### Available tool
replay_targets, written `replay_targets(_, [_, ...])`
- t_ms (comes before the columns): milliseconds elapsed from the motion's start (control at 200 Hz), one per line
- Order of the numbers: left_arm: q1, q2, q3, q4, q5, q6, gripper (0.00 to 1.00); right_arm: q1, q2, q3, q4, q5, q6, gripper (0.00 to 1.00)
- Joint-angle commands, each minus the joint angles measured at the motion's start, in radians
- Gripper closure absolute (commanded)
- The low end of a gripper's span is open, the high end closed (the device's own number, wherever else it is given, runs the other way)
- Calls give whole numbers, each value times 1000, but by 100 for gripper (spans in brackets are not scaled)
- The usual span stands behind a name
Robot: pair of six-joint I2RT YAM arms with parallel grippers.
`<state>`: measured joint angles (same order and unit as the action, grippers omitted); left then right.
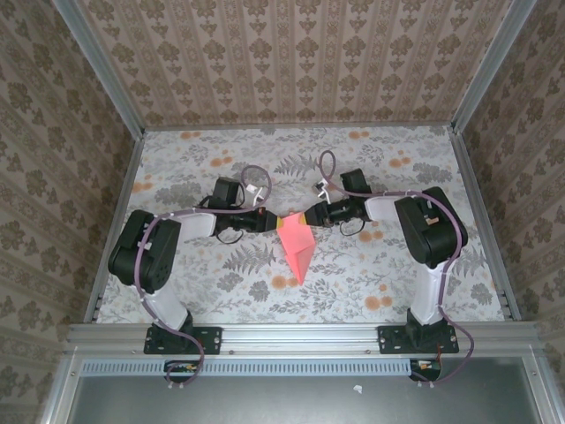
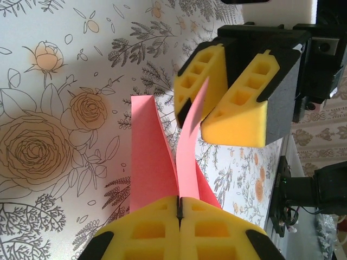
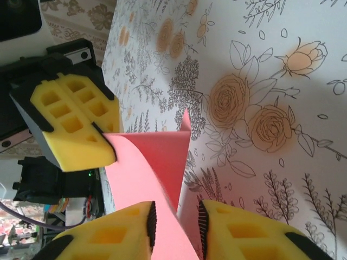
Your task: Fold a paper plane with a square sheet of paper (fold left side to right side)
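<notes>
Centrally, the left gripper is pressed together on the raised fold of the paper plane. The right gripper, facing it, has its jaws narrowly apart astride the same pink flap. The plane's pointed end lies on the floral bench, toward the arm bases.

From above, the left arm rises from its base at 7 o'clock and the right arm from 5 o'clock. Both bend inward and their tips nearly meet at centre. The left gripper points to 3 o'clock, its pads pressed together on the paper. The right gripper points to 9 o'clock, its jaws narrowly apart astride a raised flap.
</notes>
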<state>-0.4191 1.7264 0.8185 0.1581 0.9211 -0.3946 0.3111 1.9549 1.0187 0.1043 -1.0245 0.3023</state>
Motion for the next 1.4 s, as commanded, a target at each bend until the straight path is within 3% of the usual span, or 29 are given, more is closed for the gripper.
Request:
replay_targets(0, [-5,30,16,-3,27,34,100,-6,-65,-12,-38,4,-42,78])
replay_targets(45, [-5,33,19,-4,27,38,97,-6,-73,-14,-52,11,-47,84])
replay_targets(145, [-4,31,31,-23,9,49,75,-6,-91,-14,-89,36,-51,99])
replay_targets(220, [-2,9,43,-58,-27,64,52,-7,-108,-7,-135,58,-56,100])
replay_targets(380, [9,-111,66,-167,-148,118,36,-3,-139,26,-262,140,-27,100])
replay_targets(590, [-30,-299,76,-373,-408,201,34,5,-179,83,-409,262,58,100])
replay_targets(705, [-173,-375,85,-488,-566,229,34,10,-181,105,-458,339,156,100])
replay_targets(860, [-359,-419,86,-550,-740,162,33,39,-170,130,-464,412,264,100])
replay_targets(1070, [-549,-351,126,-554,-894,47,28,59,-149,139,-396,489,387,100])
replay_targets(1395, [-648,-160,225,-567,-1012,-33,28,72,-127,134,-353,506,448,100])
